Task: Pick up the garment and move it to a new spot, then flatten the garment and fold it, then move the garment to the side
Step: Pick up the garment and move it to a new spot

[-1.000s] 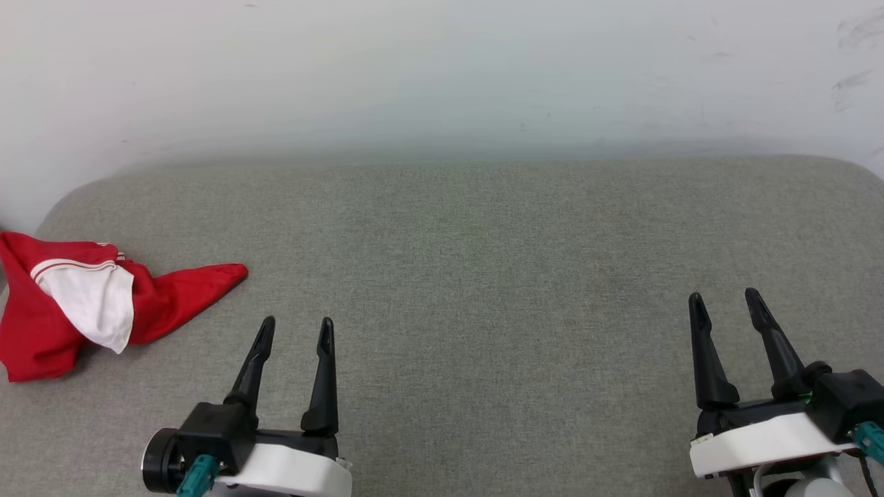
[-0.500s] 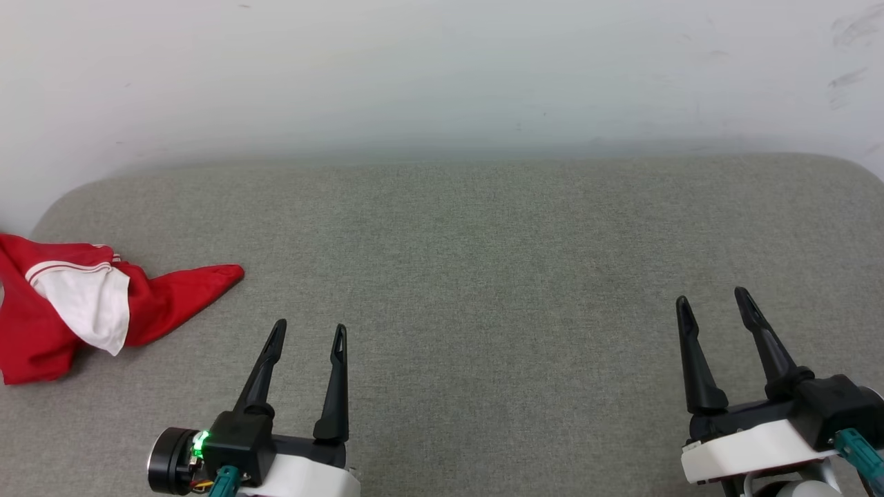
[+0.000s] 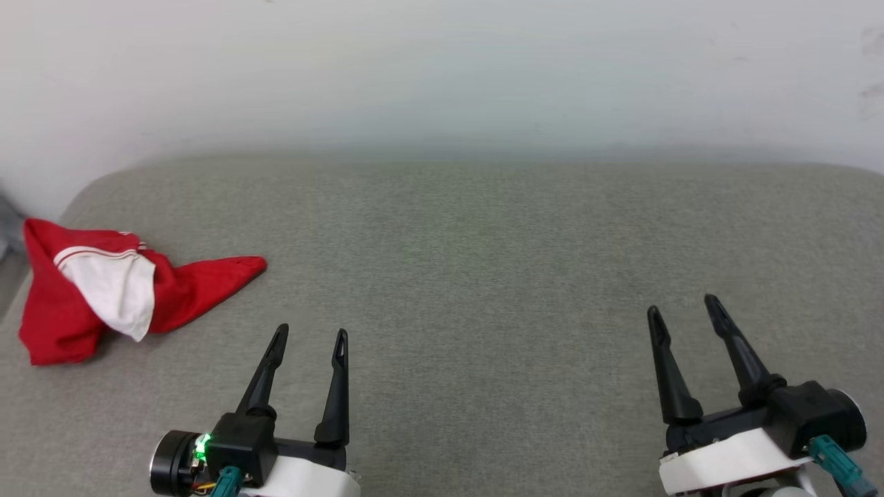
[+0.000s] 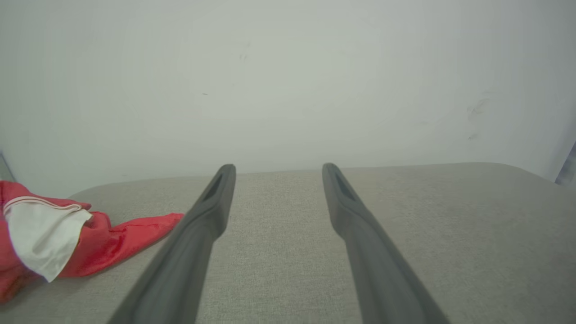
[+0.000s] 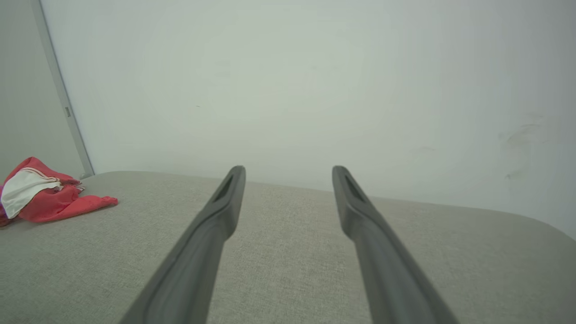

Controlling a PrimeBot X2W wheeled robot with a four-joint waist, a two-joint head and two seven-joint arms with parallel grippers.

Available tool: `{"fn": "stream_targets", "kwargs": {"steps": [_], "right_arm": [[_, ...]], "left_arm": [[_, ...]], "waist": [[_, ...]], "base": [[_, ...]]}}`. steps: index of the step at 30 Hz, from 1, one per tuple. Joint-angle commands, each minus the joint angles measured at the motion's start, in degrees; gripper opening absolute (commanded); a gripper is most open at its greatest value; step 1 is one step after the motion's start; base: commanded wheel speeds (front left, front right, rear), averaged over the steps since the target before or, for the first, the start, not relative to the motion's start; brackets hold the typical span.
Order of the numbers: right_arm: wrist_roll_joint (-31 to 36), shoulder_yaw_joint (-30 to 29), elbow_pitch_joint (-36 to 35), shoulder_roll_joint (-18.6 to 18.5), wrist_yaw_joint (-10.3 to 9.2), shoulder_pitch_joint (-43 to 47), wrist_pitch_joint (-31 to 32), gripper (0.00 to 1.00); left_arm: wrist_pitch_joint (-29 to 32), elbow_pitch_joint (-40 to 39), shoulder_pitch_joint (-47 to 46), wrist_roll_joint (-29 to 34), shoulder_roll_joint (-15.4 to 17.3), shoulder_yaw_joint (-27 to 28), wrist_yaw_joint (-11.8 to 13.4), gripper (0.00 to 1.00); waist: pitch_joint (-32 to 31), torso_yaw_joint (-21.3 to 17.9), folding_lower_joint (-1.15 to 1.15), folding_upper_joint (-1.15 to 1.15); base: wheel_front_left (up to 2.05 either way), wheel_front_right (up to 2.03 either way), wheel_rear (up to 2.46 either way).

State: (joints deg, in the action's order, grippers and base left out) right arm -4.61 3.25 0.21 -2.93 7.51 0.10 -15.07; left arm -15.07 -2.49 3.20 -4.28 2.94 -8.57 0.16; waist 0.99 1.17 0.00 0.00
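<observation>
Crumpled red garment (image 3: 138, 290) with one white sleeve uppermost, lying at the far left edge of the grey fabric-covered worktop (image 3: 483, 262), near the pale wall (image 3: 442, 69). Left hand (image 3: 311, 333), fingers spread wide and holding nothing, sits near the garment's pointed red corner without touching it. Right hand (image 3: 682, 306), equally wide open and empty, is well apart at the lower right. Wrist views show the garment (image 4: 103, 245) (image 5: 45, 198) to the left of each hand's fingers (image 4: 278, 167) (image 5: 289, 168).
</observation>
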Motion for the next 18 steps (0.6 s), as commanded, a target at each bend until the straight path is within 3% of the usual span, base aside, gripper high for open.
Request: {"fn": "stream_targets", "kwargs": {"steps": [1,18], "right_arm": [[-0.2,0.5,0.0,0.1,-0.04,0.8,-0.2,1.0],[-0.9,3.6,0.6,0.1,-0.04,1.3,-0.2,1.0]], "left_arm": [[-0.2,0.1,0.4,0.1,-0.1,0.2,0.0,1.0],[-0.2,0.9,1.3,0.5,-0.1,0.9,-0.4,1.0]], "waist": [[-0.2,1.4,0.0,0.0],[-0.9,13.6,0.0,0.0]], "base": [[0.0,0.0,0.0],[0.0,0.0,0.0]]}}
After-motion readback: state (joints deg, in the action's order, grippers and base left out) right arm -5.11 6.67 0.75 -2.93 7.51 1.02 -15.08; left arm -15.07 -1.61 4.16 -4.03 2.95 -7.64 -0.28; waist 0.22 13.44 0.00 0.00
